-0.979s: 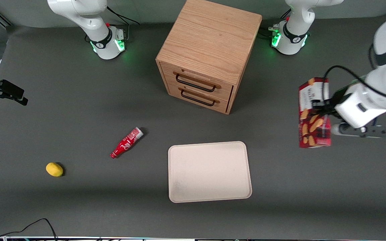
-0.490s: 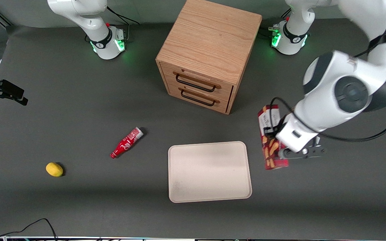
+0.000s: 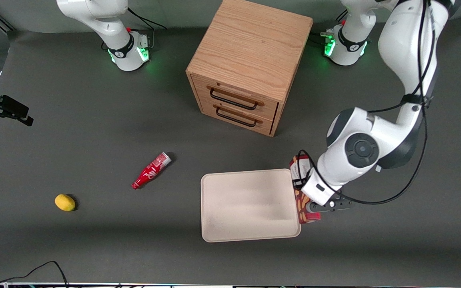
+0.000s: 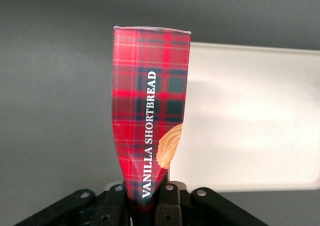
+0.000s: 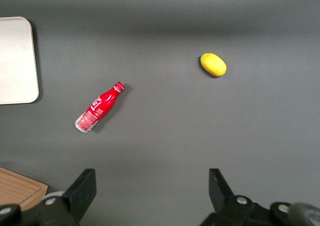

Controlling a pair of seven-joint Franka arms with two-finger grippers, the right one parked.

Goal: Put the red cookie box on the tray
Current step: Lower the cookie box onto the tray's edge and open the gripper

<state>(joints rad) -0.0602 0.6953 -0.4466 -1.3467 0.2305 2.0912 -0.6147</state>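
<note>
The red cookie box [image 3: 303, 210] hangs in my left gripper [image 3: 308, 193], held lengthwise right at the tray's edge toward the working arm's end. The arm's wrist covers the box's middle. The beige tray [image 3: 248, 204] lies flat on the table, nearer the front camera than the cabinet. In the left wrist view the tartan box [image 4: 150, 111] sticks out from between the shut fingers of the gripper [image 4: 147, 203], with the tray [image 4: 250, 116] below and beside it. The box overlaps the tray's rim only slightly.
A wooden two-drawer cabinet [image 3: 250, 64] stands farther from the front camera than the tray. A small red bottle [image 3: 151, 171] and a yellow lemon [image 3: 65, 202] lie toward the parked arm's end. The right wrist view shows the bottle [image 5: 99, 107], lemon [image 5: 213, 64] and a tray corner [image 5: 17, 61].
The left arm has carried the box from the working arm's end of the table toward the tray and lower, reaching the tray's edge. Nothing else moved.
</note>
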